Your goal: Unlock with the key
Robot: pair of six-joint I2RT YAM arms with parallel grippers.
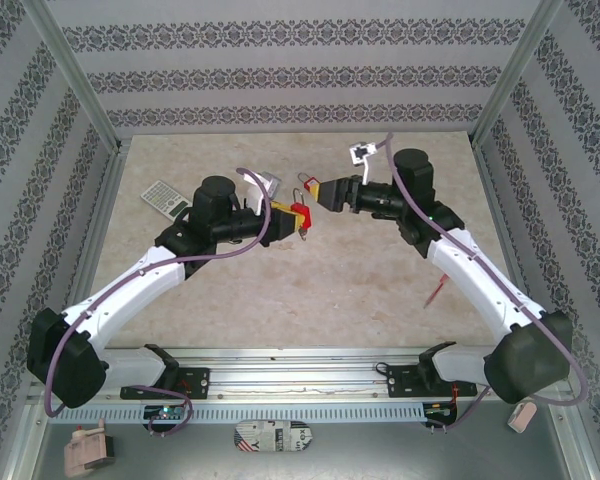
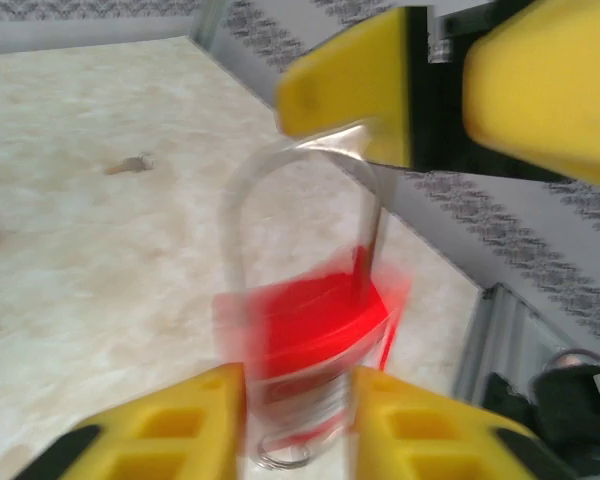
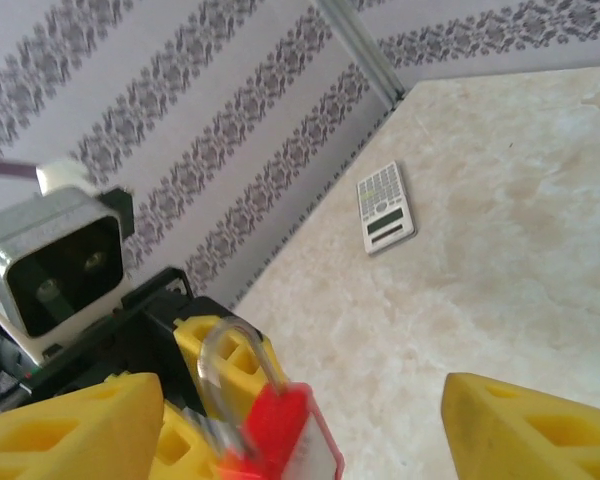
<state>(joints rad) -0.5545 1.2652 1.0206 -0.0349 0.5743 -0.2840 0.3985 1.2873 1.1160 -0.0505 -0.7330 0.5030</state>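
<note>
padlock (image 2: 315,320): small, red, hard, likely light; shiny bar likely slippery | place: held up over the middle of the table (image 1: 280,290) | best gripped on red body | left gripper (image 2: 295,400): clenched on padlock body | right gripper (image 1: 322,193): spread wide, nothing held, just beside the bar

Left tool (image 1: 283,210) clamped narrow, right tool (image 1: 320,192) spread wide, both facing each other.

left arm (image 1: 130,290), right arm (image 1: 470,262): black-white | cables (image 1: 47,398) purple | tool fingers (image 3: 540,430) yellow
</note>
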